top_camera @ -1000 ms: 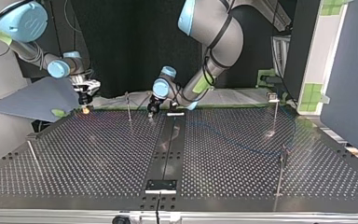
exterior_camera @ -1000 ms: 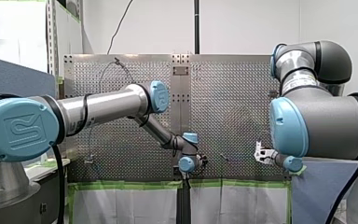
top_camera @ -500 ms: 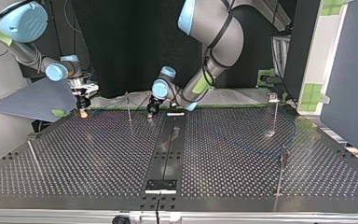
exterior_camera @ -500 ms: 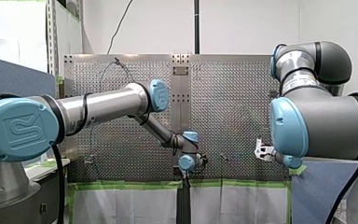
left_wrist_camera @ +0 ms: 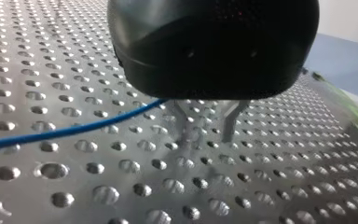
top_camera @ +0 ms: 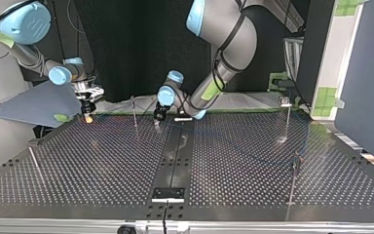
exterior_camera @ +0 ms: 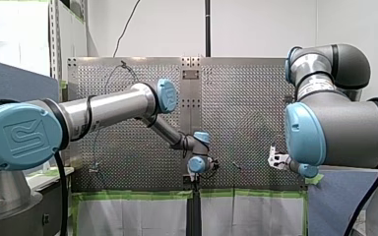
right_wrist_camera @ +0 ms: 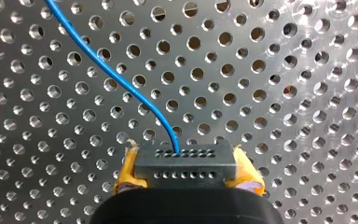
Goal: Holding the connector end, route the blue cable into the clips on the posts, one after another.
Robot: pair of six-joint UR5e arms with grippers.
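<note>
Only the right wrist view shows my right gripper (right_wrist_camera: 185, 171) clamped on the grey connector block (right_wrist_camera: 185, 159) of the thin blue cable (right_wrist_camera: 126, 84); my left gripper (left_wrist_camera: 206, 133), fingers (left_wrist_camera: 230, 122) apart, seemingly sits beside the cable.

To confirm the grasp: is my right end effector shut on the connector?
Shut: the right end effector's yellow pads clamp the connector's two ends.
</note>
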